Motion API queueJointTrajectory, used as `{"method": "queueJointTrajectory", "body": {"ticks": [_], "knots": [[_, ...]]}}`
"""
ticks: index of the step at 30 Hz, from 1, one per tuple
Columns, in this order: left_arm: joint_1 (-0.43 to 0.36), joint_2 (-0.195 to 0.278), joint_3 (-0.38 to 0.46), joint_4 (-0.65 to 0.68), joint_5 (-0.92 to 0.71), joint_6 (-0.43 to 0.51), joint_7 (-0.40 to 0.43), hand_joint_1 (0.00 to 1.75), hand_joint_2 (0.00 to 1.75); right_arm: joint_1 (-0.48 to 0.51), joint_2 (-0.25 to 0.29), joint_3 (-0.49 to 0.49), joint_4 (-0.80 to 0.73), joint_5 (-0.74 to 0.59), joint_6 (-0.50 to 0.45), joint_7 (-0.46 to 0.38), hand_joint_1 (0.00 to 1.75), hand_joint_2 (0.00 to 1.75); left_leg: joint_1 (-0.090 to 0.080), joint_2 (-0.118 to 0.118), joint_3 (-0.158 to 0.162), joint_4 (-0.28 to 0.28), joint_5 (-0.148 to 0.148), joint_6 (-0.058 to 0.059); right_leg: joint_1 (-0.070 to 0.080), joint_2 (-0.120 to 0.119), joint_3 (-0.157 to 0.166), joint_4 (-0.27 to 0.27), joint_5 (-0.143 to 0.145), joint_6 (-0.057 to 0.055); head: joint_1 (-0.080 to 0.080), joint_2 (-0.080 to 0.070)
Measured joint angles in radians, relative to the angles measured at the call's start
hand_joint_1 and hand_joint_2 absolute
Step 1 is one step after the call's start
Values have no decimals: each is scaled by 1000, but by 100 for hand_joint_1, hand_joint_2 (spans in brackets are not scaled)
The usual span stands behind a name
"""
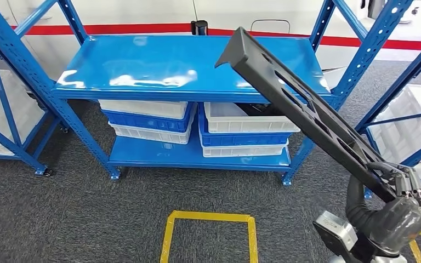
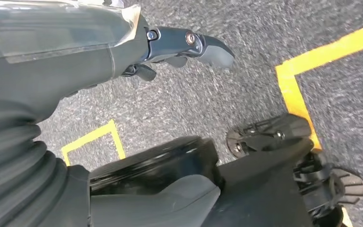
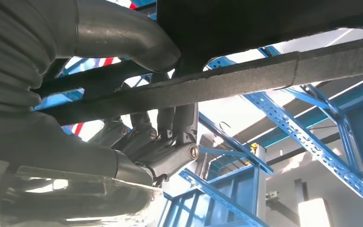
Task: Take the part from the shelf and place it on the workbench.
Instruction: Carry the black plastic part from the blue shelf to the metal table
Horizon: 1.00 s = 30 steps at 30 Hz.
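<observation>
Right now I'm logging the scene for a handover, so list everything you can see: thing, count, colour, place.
Part: one, long, dark grey, slotted, held at one end and slanting up over the shelf's right side.
Shelf unit: one in front, blue; its top board is bare and glossy.
Crates: six, white and blue, in two stacks on the lower shelf board.
Side racks: two, blue, left and right, with white bins.
Floor tape: yellow outlines on grey carpet.
Wall stripe: one, red, behind the shelf.
Right hand: grips the part's lower end.
Left hand: hangs over the carpet, holding nothing.
</observation>
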State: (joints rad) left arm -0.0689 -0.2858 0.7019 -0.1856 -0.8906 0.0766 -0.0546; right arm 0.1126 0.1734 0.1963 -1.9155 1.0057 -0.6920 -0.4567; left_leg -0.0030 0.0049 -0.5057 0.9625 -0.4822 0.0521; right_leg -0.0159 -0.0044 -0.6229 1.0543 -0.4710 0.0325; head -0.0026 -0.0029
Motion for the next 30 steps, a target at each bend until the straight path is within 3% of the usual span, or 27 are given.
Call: {"method": "queueJointTrajectory", "body": {"ticks": [2, 3, 4, 5, 7, 9, 11, 13, 14, 16, 18, 19, 20, 21, 23, 25, 28, 30], "knots": [[-2, -5, 0, 0, 1, 6, 0, 0, 175, -14, -6, 8, 21, -27, 0, 3, 175, 175, 0, 4, -25, -1, 19, 5, -1, 1, -42, 119, -81, -11, 4, 0], [-2, -6, 0, 0, 1, 8, 0, 0, 175, -20, -10, 12, 34, -38, 0, 3, 175, 175, -1, 7, -37, -1, 29, 6, -2, 1, -57, 182, -110, -10, 5, 0], [-1, -8, 0, 0, 2, 8, 0, 0, 175, -25, -13, 16, 48, -45, 0, 3, 175, 175, -1, 9, -47, 0, 38, 5, -3, 1, -60, 221, -120, -3, 5, 0], [-1, -8, 0, 0, 3, 9, -1, 0, 175, -30, -16, 19, 59, -50, 0, 3, 175, 175, -1, 10, -57, 2, 47, 3, -4, 1, -44, 225, -113, 8, 6, 0], [-1, -10, 1, 0, 8, 12, -3, 0, 175, -43, -19, 27, 78, -56, 0, 7, 175, 175, 0, 10, -77, 10, 61, -4, -9, 1, 39, 125, -72, 30, 6, 0], [-2, -12, 3, 0, 16, 17, -7, 0, 175, -63, -23, 40, 95, -65, 0, 17, 175, 175, -4, 9, -99, 27, 70, -13, -8, 3, 129, -11, -57, 34, 6, 0], [-2, -12, 8, 0, 28, 22, -14, 0, 175, -80, -30, 57, 114, -79, 0, 30, 175, 175, -8, 9, -115, 40, 80, -23, -3, 6, 153, -66, -65, 24, 5, 0], [0, -12, 19, 0, 42, 30, -20, 0, 175, -94, -37, 73, 137, -95, 0, 39, 175, 175, -6, 7, -124, 46, 85, -30, -8, 6, 138, -67, -60, 9, 5, 0], [0, -12, 25, 0, 48, 35, -23, 0, 175, -104, -40, 83, 150, -103, 0, 41, 175, 175, -4, 5, -132, 58, 70, -35, -12, 5, 133, -66, -53, -3, 3, 0], [1, -12, 35, 0, 59, 44, -30, 0, 175, -128, -45, 103, 175, -122, 0, 43, 175, 175, 1, 0, -164, 140, -9, -47, -14, 4, 117, -66, -35, -24, 1, 0], [0, -13, 46, 0, 66, 52, -39, 0, 175, -149, -49, 122, 199, -143, 0, 35, 175, 175, 5, -2, -202, 270, -92, -57, -11, 4, 96, -65, -16, -33, -1, 0], [0, -13, 50, 0, 69, 56, -44, 0, 175, -156, -50, 129, 212, -153, 0, 27, 175, 175, 7, -3, -209, 315, -106, -59, -10, 3, 85, -65, -8, -32, -1, 0], [0, -13, 54, 0, 72, 60, -50, 0, 175, -162, -52, 134, 224, -162, 0, 19, 175, 175, 8, -3, -198, 326, -99, -59, -9, 3, 76, -65, -1, -30, -1, 0], [0, -13, 59, 0, 75, 64, -56, 0, 175, -165, -52, 138, 235, -169, 0, 9, 175, 175, 8, -3, -168, 299, -76, -56, -9, 3, 68, -64, 6, -28, -1, 0], [0, -13, 68, 0, 80, 70, -67, 0, 175, -166, -52, 140, 248, -177, 0, -9, 175, 175, 6, -6, -66, 159, -33, -44, -7, 3, 58, -64, 17, -22, -1, 0], [-1, -13, 74, 0, 84, 74, -75, 0, 175, -168, -50, 141, 255, -181, 0, -23, 175, 175, 2, -9, 8, 43, -24, -33, -4, 2, 52, -64, 28, -12, 0, 0], [-1, -17, 82, 0, 89, 79, -81, 0, 175, -167, -47, 141, 264, -186, 0, -44, 175, 175, -4, -8, 13, 13, -16, -19, -3, 0, 46, -65, 41, 7, -1, 0], [-2, -21, 90, 0, 98, 88, -83, 0, 175, -162, -45, 140, 269, -190, 0, -63, 175, 175, -1, -3, 2, 5, 3, -2, -1, 1, 23, -32, 13, 7, 0, 0]]}}
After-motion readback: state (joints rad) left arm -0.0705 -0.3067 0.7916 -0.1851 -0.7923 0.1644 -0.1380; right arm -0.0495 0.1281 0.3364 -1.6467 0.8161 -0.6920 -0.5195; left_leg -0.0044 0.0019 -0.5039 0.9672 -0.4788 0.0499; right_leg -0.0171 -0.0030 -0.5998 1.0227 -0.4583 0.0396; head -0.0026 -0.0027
